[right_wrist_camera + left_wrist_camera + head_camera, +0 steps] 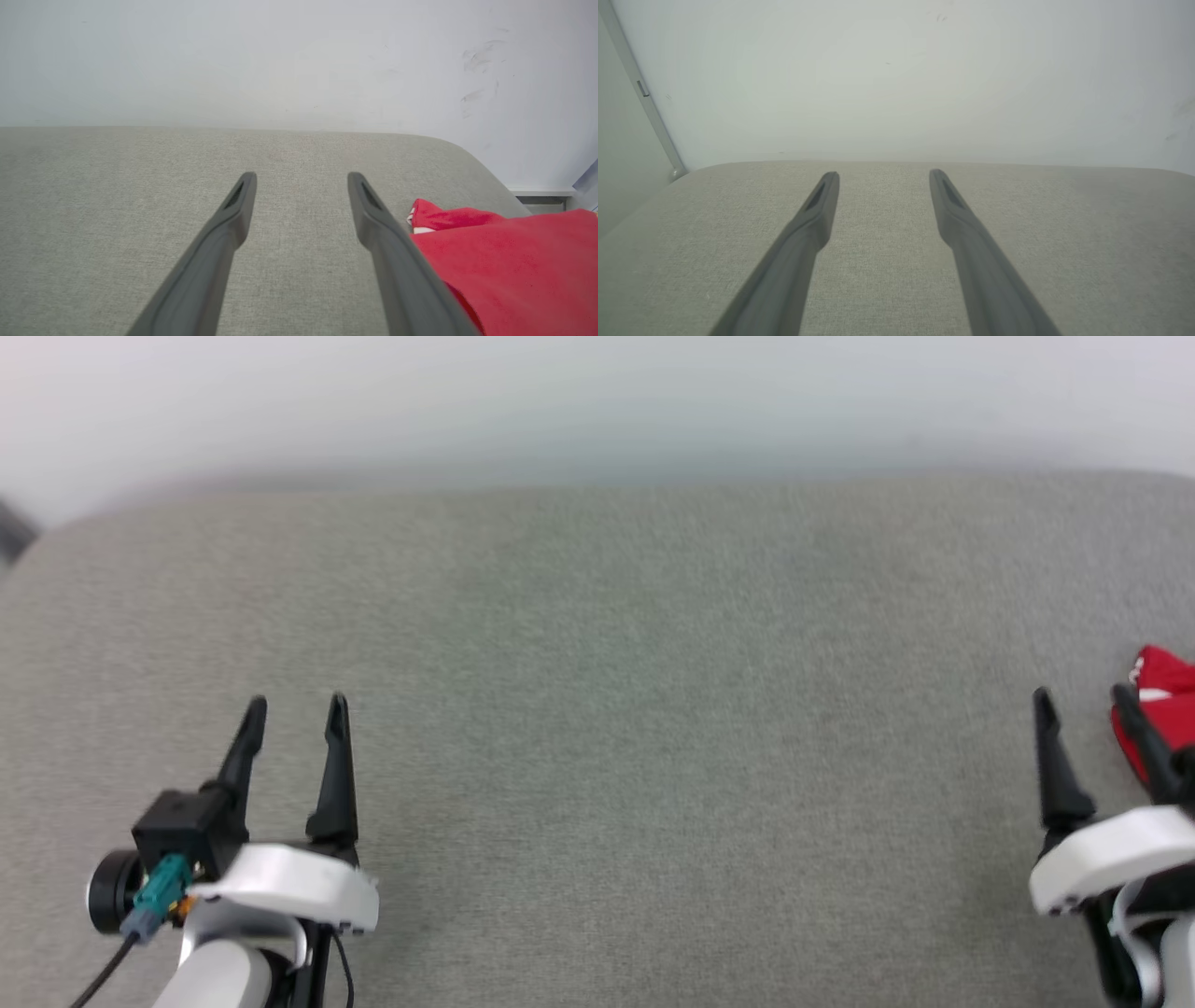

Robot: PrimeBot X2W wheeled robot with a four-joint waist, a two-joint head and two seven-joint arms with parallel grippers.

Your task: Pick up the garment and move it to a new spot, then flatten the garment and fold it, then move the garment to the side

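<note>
Garment (1167,709) is the red cloth at the right edge of the desk (597,709), in the head view. Part of it runs out of the picture on the right. A small white bit shows on its far end. In the right wrist view the garment (514,275) lies in a soft heap on the right side, with a fold sticking up at its far end.

The right gripper (1081,695) sits at the near right, just beside the garment. Its two dark fingers are apart, with bare desk between them. In the right wrist view the right gripper (302,176) has its right finger just at the edge of the red cloth. I cannot tell if that finger touches the cloth.

The left gripper (297,705) is at the near left, well apart from the garment. In the left wrist view the left gripper (883,175) has its fingers apart too, with bare grey desk between them.

The desk has a grey woven top and round corners. A pale wall (597,401) stands behind its far edge.
</note>
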